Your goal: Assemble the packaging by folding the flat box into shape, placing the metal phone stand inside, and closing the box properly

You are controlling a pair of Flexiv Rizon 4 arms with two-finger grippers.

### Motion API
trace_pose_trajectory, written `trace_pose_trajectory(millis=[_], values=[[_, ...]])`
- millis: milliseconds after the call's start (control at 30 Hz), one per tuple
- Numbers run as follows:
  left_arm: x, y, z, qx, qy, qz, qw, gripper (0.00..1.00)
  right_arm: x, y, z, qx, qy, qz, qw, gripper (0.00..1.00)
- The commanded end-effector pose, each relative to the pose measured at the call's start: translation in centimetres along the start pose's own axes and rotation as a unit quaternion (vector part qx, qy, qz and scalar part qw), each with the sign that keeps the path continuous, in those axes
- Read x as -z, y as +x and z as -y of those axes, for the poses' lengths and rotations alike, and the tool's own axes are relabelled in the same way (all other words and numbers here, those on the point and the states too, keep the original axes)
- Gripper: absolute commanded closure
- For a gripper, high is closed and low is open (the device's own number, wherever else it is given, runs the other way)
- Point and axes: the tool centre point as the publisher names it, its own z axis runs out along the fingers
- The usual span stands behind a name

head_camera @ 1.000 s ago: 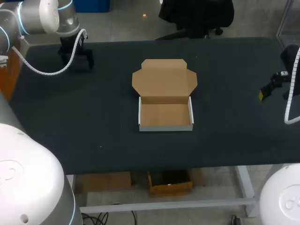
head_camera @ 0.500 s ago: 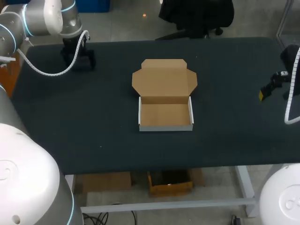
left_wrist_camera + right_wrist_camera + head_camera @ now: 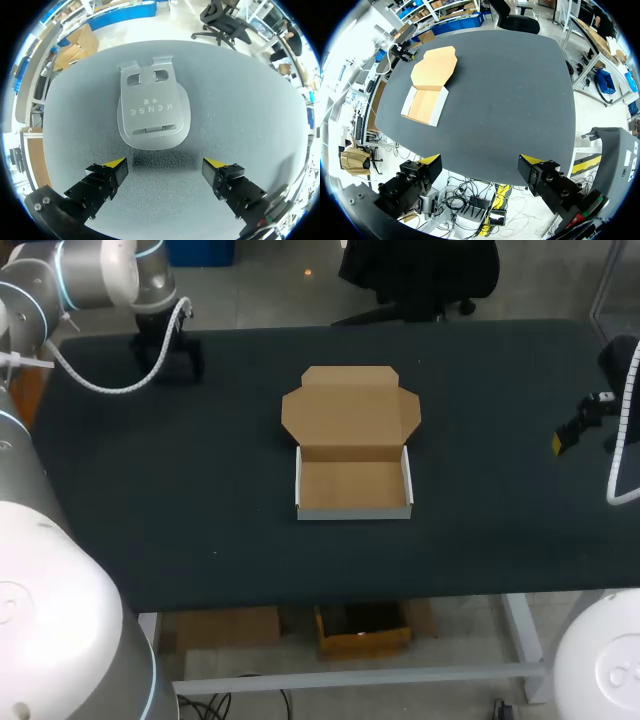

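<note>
Left wrist view: metal phone stand [image 3: 152, 112] flat on the worktop [image 3: 240, 100], just ahead of the left tool [image 3: 164, 169], at the far left corner. Tool spread wide, holding nothing. Probably the approach for picking up the stand.

To do it well:
- Advance to straddle the stand with the yellow tips and square up to its long sides.
- Lower straight down and close on the two straight edges, not on the rounded end.
- Lift level, to keep the thin plate from pivoting or slipping out.
- Carry it toward the box [image 3: 353, 485], already folded mid-worktop, tray up, lid [image 3: 350, 405] laid open on the far side, well apart from the stand.

Right tool [image 3: 480, 167] likewise wide open and empty, near the worktop's right edge.

Against the earlier frames: left arm [image 3: 100, 275] shifted slightly toward the far edge, tool with it. Box and right arm as before.
</note>
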Motion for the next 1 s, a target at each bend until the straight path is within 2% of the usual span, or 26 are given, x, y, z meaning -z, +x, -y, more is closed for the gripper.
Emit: trace_pose_trajectory(millis=[33, 1000], values=[[-0.6, -0.1, 1.2, 0.001, -0.021, -0.001, 1.0, 0.0, 0.1, 0.0, 0.0, 0.0, 0.002, -0.001, 1.0, 0.0], [-0.9, -0.4, 3.6, 0.004, -0.022, 0.003, 1.0, 0.0, 0.1, 0.0, 0.0, 0.0, 0.002, -0.001, 1.0, 0.0]])
